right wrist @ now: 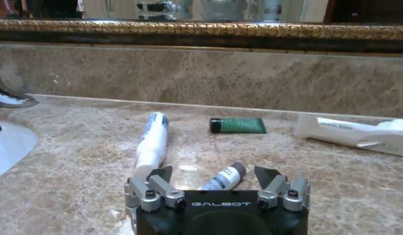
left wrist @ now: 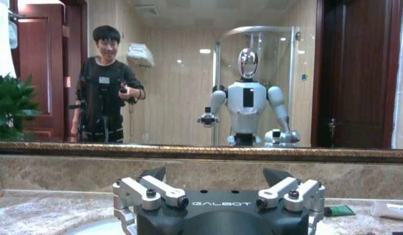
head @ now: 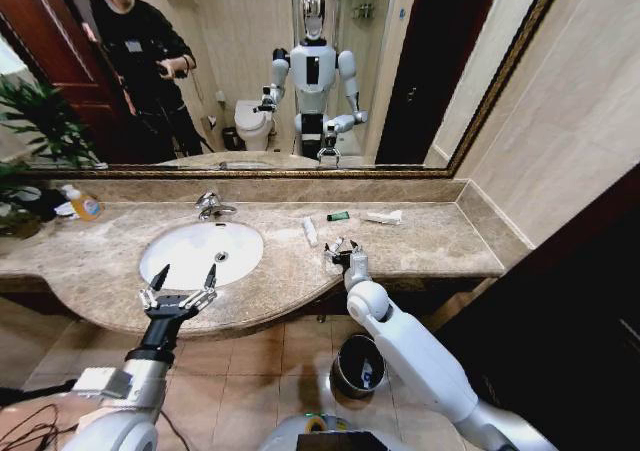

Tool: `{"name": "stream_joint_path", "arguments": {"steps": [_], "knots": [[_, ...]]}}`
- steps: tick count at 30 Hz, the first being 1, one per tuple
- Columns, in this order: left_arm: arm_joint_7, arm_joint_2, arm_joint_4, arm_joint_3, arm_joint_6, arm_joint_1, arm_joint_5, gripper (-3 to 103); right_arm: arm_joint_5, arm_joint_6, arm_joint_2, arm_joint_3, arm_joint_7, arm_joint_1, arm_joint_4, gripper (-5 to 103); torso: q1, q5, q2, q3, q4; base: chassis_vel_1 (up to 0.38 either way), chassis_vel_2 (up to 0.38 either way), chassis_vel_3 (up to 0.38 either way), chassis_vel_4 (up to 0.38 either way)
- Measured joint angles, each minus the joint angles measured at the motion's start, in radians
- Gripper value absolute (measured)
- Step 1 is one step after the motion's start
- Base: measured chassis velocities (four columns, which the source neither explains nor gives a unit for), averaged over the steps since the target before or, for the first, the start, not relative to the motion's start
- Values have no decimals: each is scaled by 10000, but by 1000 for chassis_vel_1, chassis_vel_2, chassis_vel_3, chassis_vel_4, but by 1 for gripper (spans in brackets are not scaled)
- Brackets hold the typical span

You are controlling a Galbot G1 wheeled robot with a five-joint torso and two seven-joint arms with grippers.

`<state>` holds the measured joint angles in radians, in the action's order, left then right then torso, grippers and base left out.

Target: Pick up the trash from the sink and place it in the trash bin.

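The white oval sink [head: 180, 261] is set in the marble countertop [head: 440, 241]. My left gripper [head: 183, 277] hovers open over the basin's front rim, holding nothing; in the left wrist view the left gripper [left wrist: 215, 174] faces the mirror. My right gripper [head: 342, 249] is open, low over the counter right of the basin. In the right wrist view a small grey-capped white tube [right wrist: 224, 178] lies between the right gripper's [right wrist: 215, 172] spread fingers. Beyond lie a white tube with blue print [right wrist: 152, 142], a dark-green piece [right wrist: 238, 126] and a white wrapper [right wrist: 355, 133]. The trash bin [head: 358, 366] stands on the floor below.
A chrome faucet [head: 212, 206] stands behind the basin. An orange soap bottle [head: 82, 204] and a plant [head: 30, 131] sit at the counter's far left. A mirror [head: 300, 71] runs along the back wall, and a side wall closes the counter's right end.
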<state>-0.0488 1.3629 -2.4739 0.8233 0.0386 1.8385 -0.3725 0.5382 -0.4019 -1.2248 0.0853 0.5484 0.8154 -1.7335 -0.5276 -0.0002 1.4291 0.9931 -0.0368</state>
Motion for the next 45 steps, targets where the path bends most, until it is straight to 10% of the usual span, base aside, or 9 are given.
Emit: {"name": "stream_joint_path", "arguments": {"steps": [45], "knots": [[0,0,0,0,0,0,0,100,239,-12,-107,12,-76,33,509,41,0,2,1,-1,0,0,0,0,0]]}}
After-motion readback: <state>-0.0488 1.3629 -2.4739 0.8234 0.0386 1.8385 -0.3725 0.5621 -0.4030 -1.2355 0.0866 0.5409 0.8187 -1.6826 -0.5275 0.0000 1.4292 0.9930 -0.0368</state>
